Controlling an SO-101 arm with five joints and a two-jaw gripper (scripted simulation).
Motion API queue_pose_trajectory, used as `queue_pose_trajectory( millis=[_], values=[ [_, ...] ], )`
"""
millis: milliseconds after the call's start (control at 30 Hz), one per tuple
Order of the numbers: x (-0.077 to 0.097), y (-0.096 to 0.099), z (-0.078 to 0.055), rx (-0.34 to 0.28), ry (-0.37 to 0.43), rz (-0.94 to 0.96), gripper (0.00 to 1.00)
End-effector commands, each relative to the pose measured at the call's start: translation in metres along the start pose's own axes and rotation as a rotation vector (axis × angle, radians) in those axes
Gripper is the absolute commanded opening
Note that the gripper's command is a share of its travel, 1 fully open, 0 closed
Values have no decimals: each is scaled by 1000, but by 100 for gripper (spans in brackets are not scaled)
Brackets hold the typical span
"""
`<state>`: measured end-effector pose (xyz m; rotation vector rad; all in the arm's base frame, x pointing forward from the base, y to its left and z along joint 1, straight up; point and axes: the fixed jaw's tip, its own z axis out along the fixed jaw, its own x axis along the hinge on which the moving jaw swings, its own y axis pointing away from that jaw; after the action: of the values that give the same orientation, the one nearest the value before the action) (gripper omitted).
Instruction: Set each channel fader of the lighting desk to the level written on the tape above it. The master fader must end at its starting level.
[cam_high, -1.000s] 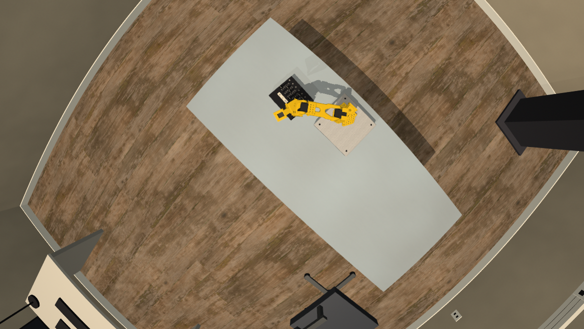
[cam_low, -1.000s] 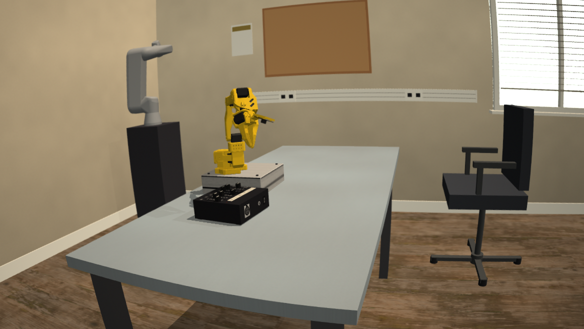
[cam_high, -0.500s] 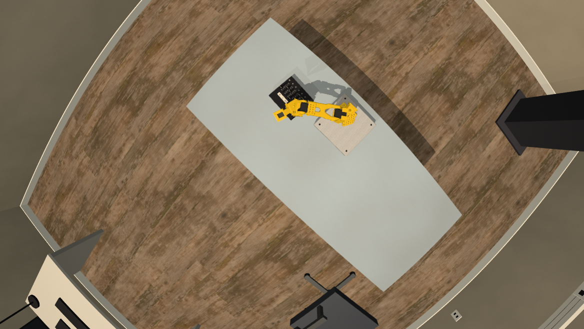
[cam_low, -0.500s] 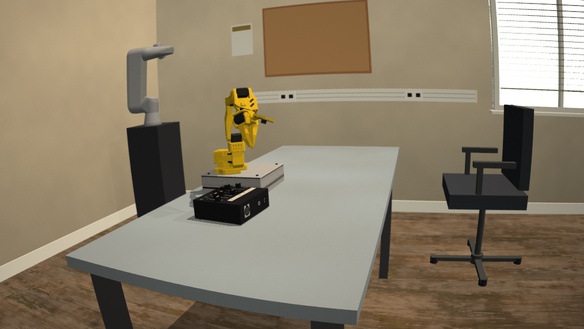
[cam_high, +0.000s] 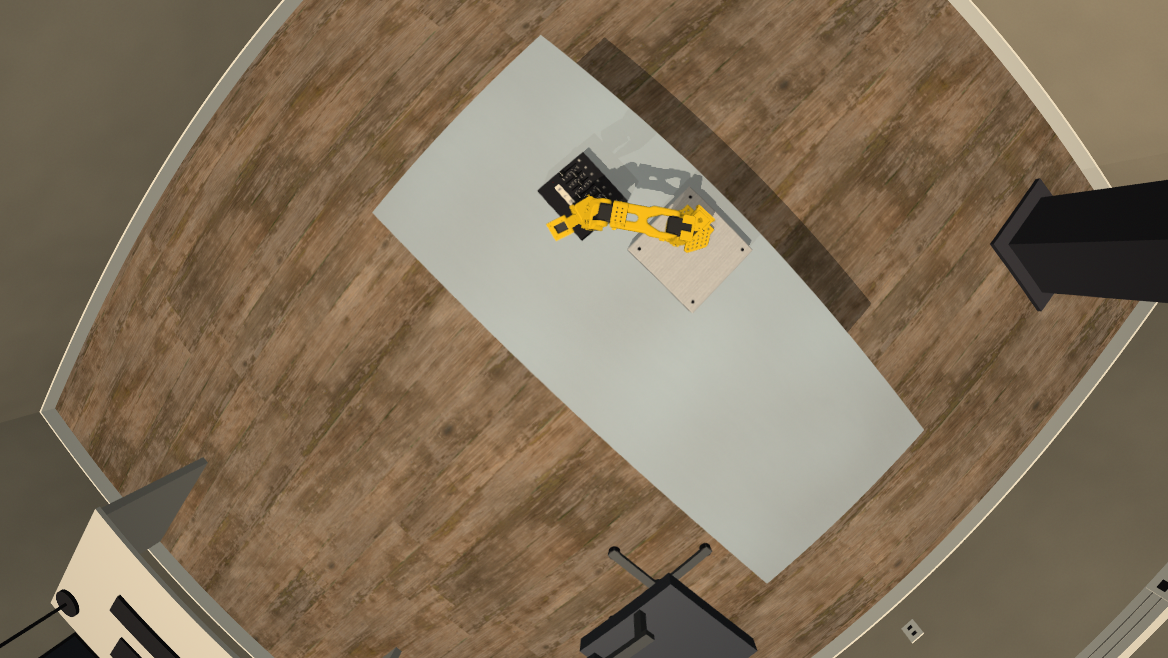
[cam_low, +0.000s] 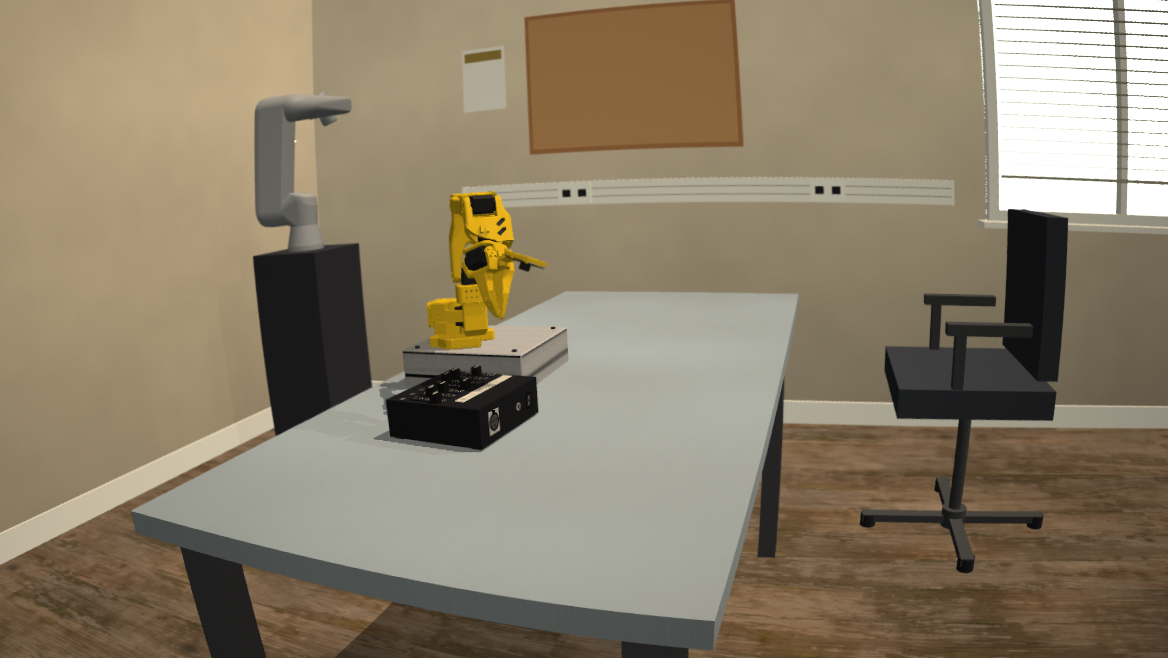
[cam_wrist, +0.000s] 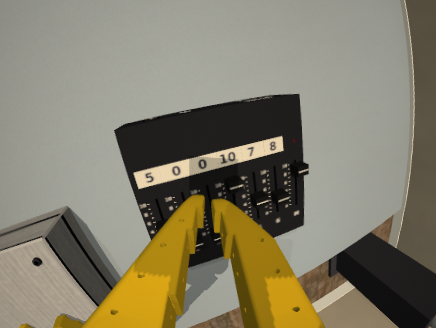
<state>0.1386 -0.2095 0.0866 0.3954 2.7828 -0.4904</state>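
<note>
The black lighting desk (cam_high: 572, 181) (cam_low: 457, 416) (cam_wrist: 200, 135) lies on the grey table, in front of my arm's base. A pale tape strip (cam_wrist: 206, 173) (cam_low: 482, 392) reads 5, 0, 0, 10, 7, 8. In the wrist view the fourth fader cap (cam_wrist: 234, 183) sits high near the tape. The fifth cap (cam_wrist: 263, 201) and sixth cap (cam_wrist: 282, 199) sit about midway. The master cap (cam_wrist: 301, 168) at the far right sits high. My gripper (cam_wrist: 206, 207) (cam_low: 498, 313) (cam_high: 583, 214) is slightly open and empty, pointing down above the desk's middle faders. Its fingers hide the lower ends of the second to fourth channels.
My arm stands on a grey mount plate (cam_high: 694, 273) (cam_low: 527, 341) (cam_wrist: 40, 265) just behind the desk. The table edge runs close to the desk's side (cam_wrist: 346, 278). A black pedestal (cam_low: 310, 326) (cam_wrist: 392, 285) stands beside the table, an office chair (cam_low: 972, 376) to the right.
</note>
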Motion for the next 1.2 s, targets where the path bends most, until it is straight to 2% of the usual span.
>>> queue_pose_trajectory(
  millis=[0,233,1167],
  values=[
    [10,1,16,-10,25,5,0],
    [17,2,25,-10,34,7,0],
    [18,2,27,-18,45,19,0]
  ],
)
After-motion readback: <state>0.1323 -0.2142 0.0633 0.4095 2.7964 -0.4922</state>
